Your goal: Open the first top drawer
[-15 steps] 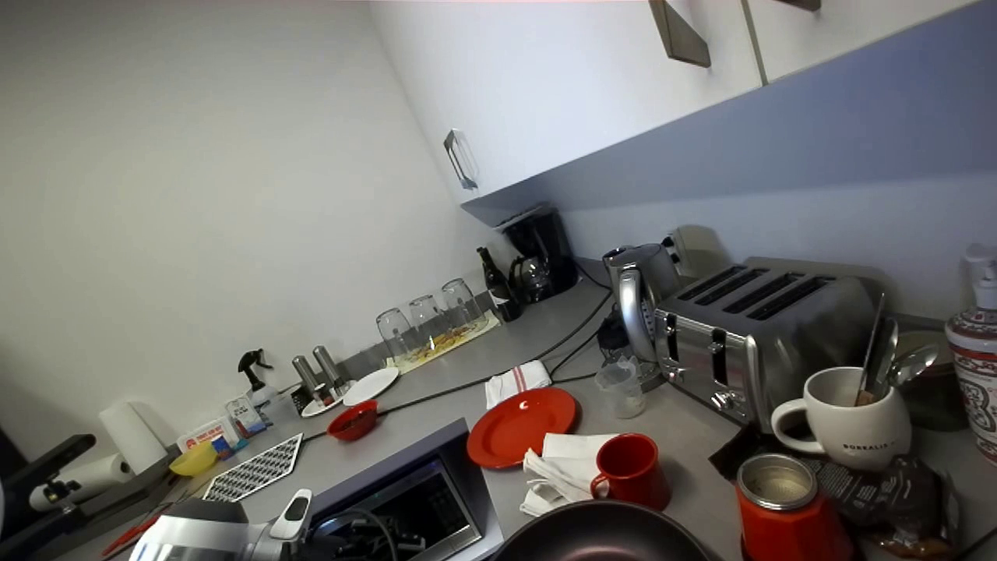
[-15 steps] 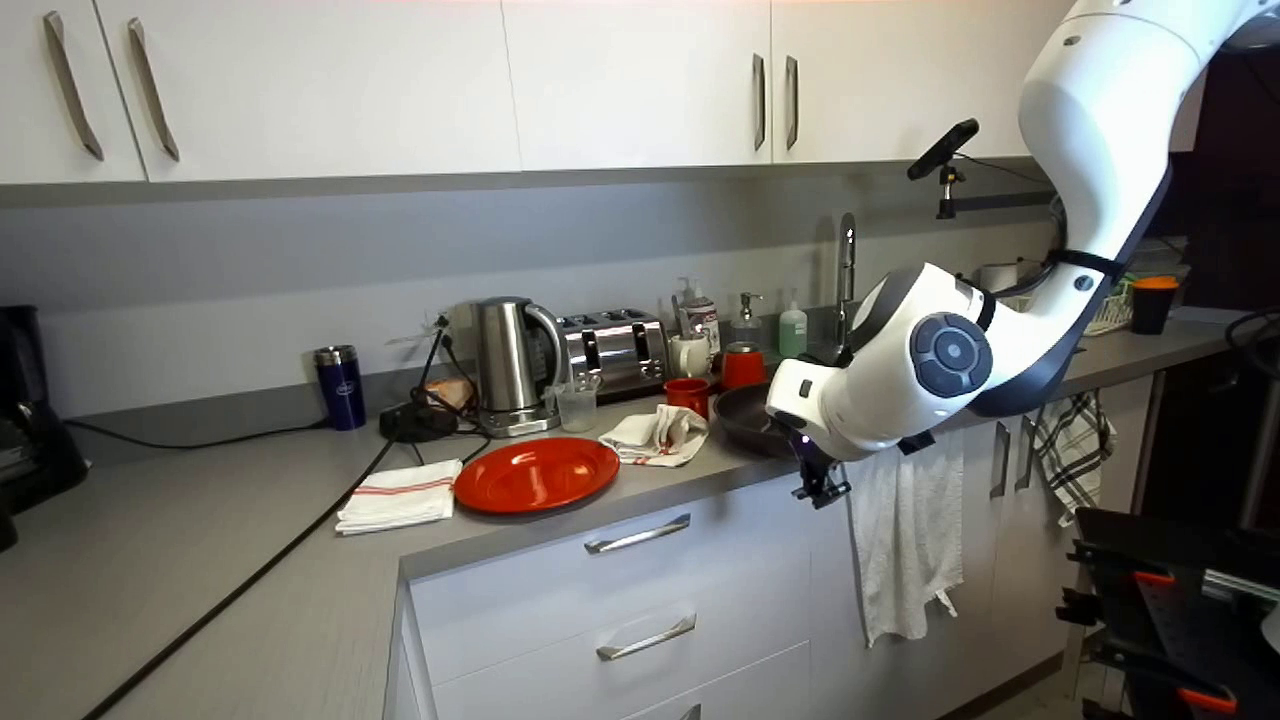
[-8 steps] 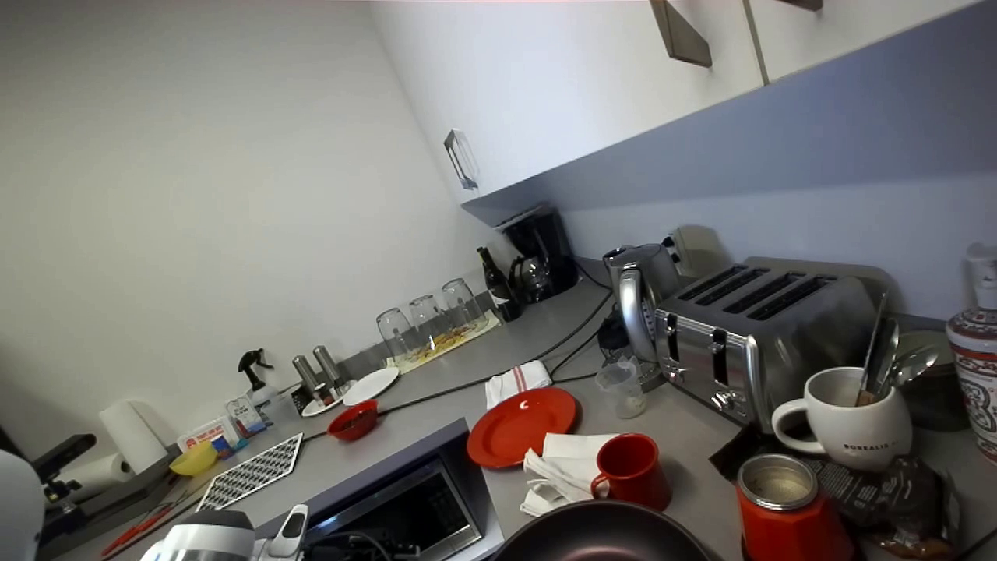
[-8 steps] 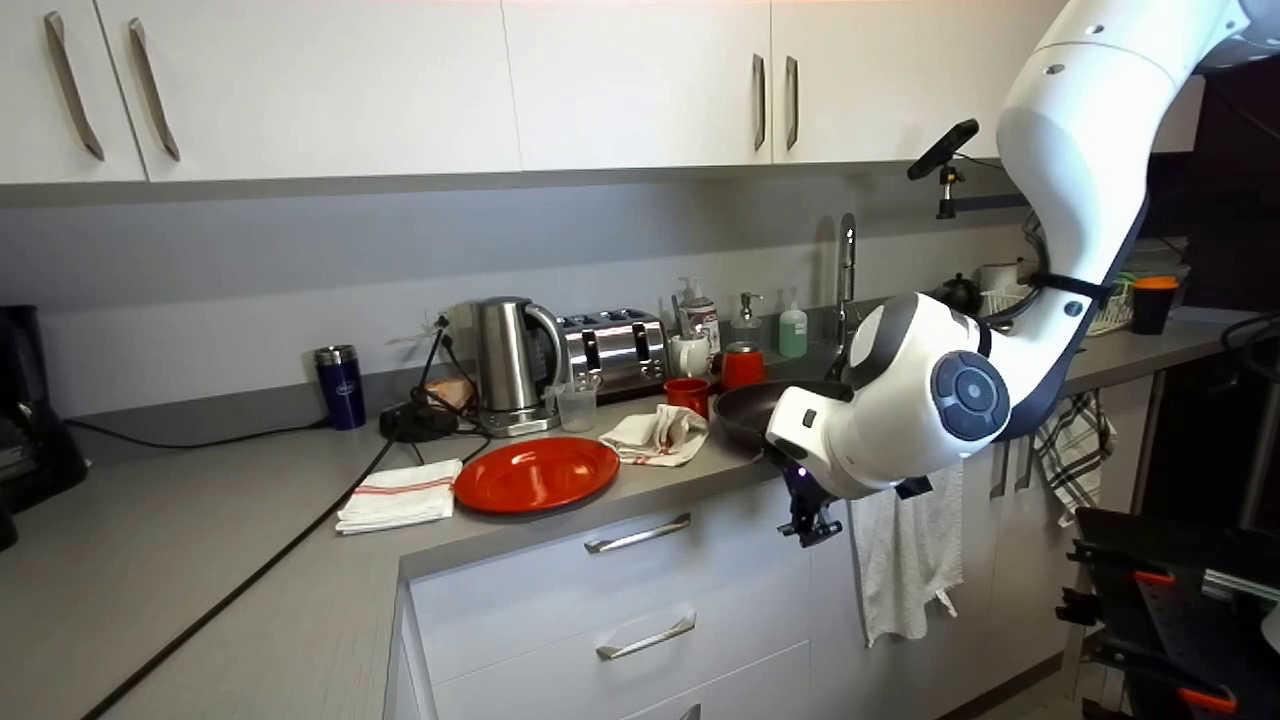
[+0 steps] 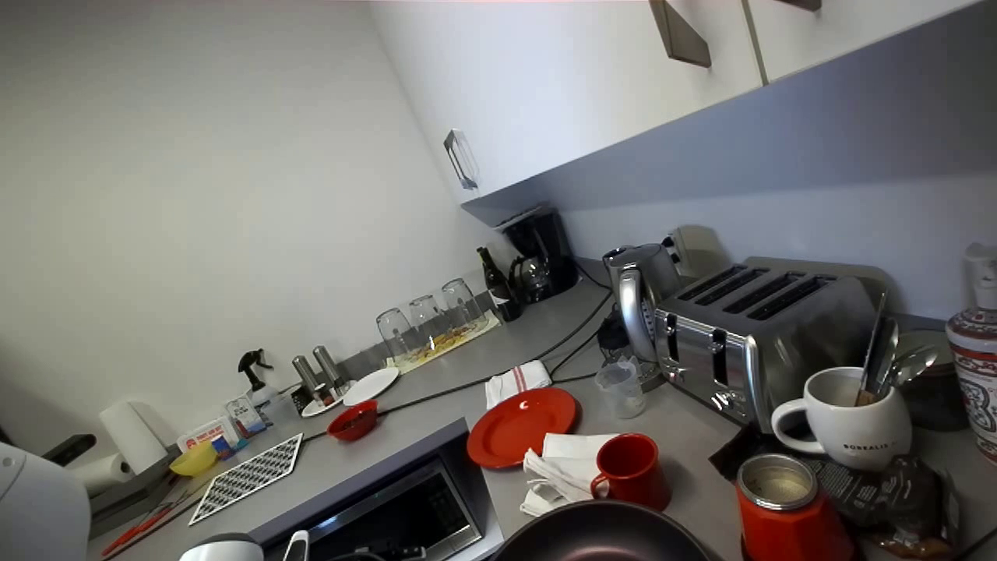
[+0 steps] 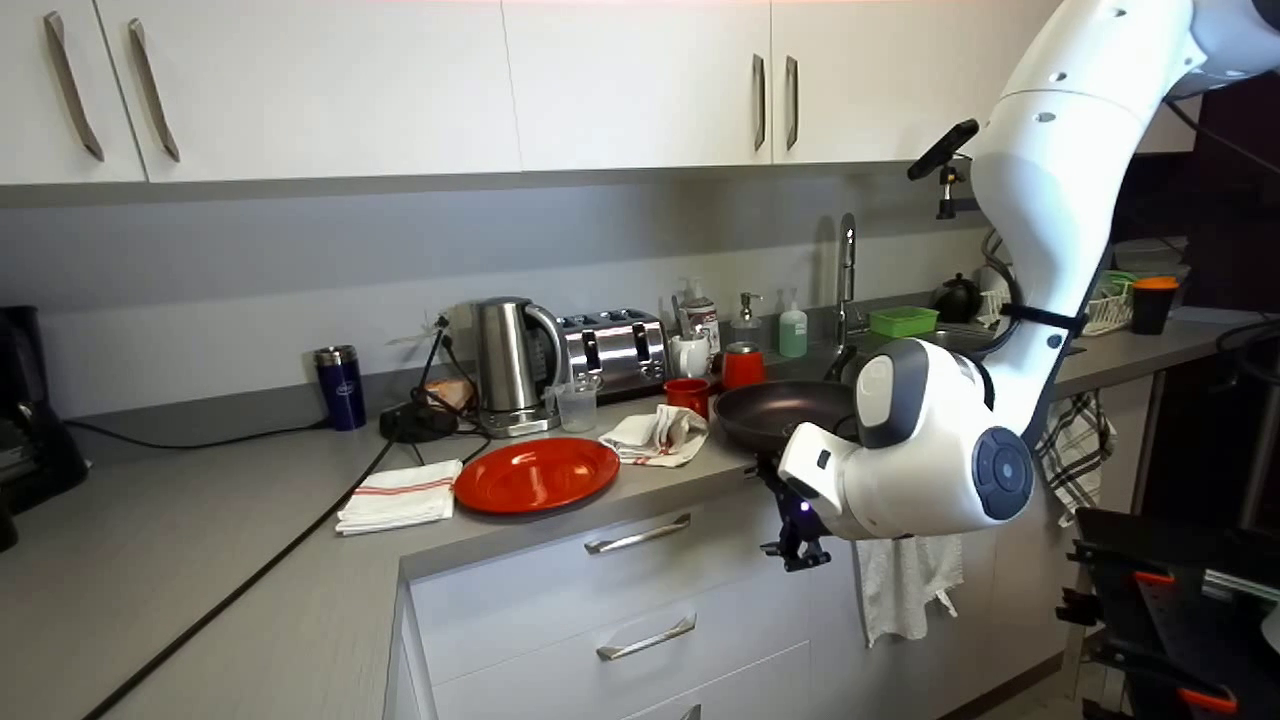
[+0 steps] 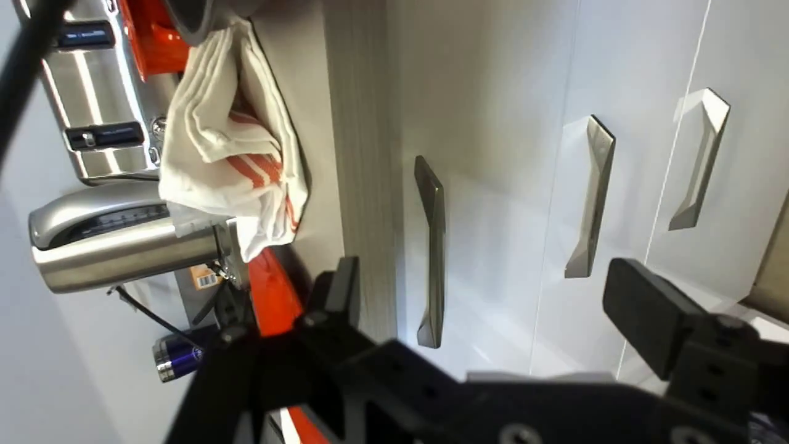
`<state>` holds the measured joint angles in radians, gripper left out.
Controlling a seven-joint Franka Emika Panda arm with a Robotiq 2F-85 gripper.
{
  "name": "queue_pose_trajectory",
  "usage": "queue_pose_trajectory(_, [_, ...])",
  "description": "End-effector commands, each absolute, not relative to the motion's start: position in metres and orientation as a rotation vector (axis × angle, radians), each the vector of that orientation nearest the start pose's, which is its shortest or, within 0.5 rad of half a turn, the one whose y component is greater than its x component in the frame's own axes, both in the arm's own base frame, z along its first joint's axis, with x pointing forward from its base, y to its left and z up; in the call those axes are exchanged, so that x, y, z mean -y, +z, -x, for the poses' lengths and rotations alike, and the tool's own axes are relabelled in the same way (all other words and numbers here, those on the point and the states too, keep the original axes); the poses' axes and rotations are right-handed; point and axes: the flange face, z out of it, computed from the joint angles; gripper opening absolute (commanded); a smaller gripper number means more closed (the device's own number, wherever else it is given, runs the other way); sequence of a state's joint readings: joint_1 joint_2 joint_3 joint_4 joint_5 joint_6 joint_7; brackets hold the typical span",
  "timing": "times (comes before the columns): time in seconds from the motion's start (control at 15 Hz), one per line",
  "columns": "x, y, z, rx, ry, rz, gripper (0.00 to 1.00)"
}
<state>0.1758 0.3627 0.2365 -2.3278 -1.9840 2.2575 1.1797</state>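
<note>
Gripper (image 7: 484,299) is spread wide, nothing in its grasp. On the wrist view I have the fingers (image 7: 644,317) well apart, one toward each side, with the top drawer (image 7: 493,148) and second drawer (image 7: 635,80) showing between them. Top handle (image 7: 436,259) and second handle (image 7: 596,197) both show in that gap; the top one is nearer the finger at view left, the second one nearer the finger at view right. I see no contact with either. Third handle (image 7: 707,163) shows above the finger at view right.

Top drawer is first in the stack, right under the edge of the counter (image 6: 250,520). It's shut, front flush with the second one. In an exterior view I've got the gripper hanging below counter level near the top drawer's right end, off to the right of the top handle, with a gap between. Depth from fingers to drawer: can't tell. Arm (image 6: 920,480) is at right, its wrist end covering part of the pan (image 6: 770,408).

On the counter: plate (image 6: 540,475), crumpled towel (image 6: 650,438) just beside it, mug (image 6: 687,396) behind the towel, pan right of the mug. Kettle (image 6: 505,355) and toaster (image 6: 620,355) stand side by side farther back.
</note>
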Motion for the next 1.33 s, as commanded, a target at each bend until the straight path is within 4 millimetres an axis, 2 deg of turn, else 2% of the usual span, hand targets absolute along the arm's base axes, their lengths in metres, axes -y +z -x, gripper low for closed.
queue_pose_trajectory(0.0, [-0.199,0.155,-0.462,-0.954,0.813,-1.924,1.0])
queue_pose_trajectory(0.07, [-0.2,0.153,-0.457,-0.96,0.801,-1.932,1.0])
queue_pose_trajectory(0.13, [-0.194,0.159,-0.459,-0.975,0.767,-1.935,1.0])
queue_pose_trajectory(0.33, [-0.198,0.152,-0.455,-0.973,0.771,-1.944,1.0])
queue_pose_trajectory(0.73, [-0.198,0.151,-0.46,-0.973,0.776,-1.946,1.0])
queue_pose_trajectory(0.93, [-0.211,0.138,-0.473,-1.01,0.787,-1.919,1.0])
queue_pose_trajectory(1.27, [-0.238,0.1,-0.499,-1.116,0.782,-1.815,1.0])
